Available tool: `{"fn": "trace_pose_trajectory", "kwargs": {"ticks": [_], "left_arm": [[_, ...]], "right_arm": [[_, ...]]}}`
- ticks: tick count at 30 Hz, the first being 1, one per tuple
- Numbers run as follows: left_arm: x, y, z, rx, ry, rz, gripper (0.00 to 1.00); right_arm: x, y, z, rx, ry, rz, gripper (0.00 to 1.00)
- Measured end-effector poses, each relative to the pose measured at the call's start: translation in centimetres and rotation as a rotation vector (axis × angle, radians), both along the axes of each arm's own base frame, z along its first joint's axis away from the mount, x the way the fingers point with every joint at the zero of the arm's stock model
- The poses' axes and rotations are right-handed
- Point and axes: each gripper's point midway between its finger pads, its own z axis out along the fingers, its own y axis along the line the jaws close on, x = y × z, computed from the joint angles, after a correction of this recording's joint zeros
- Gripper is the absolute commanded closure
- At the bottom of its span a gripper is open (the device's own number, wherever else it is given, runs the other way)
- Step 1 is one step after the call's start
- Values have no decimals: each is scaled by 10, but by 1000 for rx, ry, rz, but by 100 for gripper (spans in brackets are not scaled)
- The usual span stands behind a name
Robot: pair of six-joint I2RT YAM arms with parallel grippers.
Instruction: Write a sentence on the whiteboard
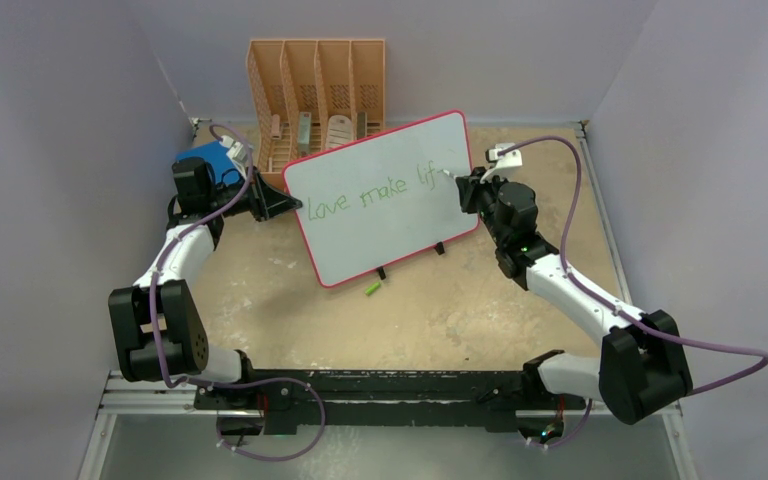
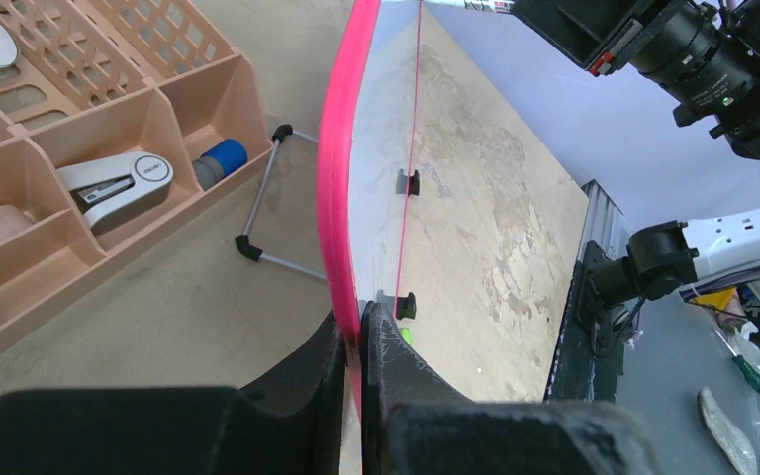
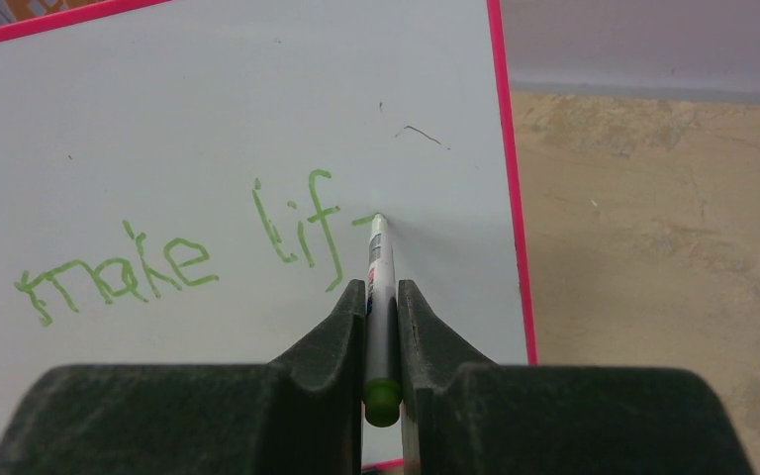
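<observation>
The whiteboard (image 1: 390,215) with a red-pink rim stands tilted on two black feet in the middle of the table. Green marker words on it read "love make lif" (image 1: 370,195), with a short stroke begun after the "f" (image 3: 302,228). My left gripper (image 1: 272,205) is shut on the board's left rim (image 2: 341,198). My right gripper (image 1: 460,185) is shut on a white marker with a green end (image 3: 380,297). The marker tip touches the board (image 3: 208,109) just right of the "f".
A peach slotted organizer (image 1: 318,95) stands behind the board, holding a stapler (image 2: 119,183) and small items. A blue book (image 1: 212,160) lies at the far left. A green marker cap (image 1: 372,289) lies in front of the board. A wire stand (image 2: 272,213) props the board.
</observation>
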Motion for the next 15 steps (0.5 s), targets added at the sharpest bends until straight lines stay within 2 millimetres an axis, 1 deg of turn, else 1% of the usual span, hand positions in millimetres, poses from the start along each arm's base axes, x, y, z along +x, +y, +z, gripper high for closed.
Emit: {"fn": "trace_pose_trajectory", "kwargs": {"ticks": [15], "left_arm": [[0,0,0,0,0,0,100]], "right_arm": [[0,1,2,3,-7,3,100]]}}
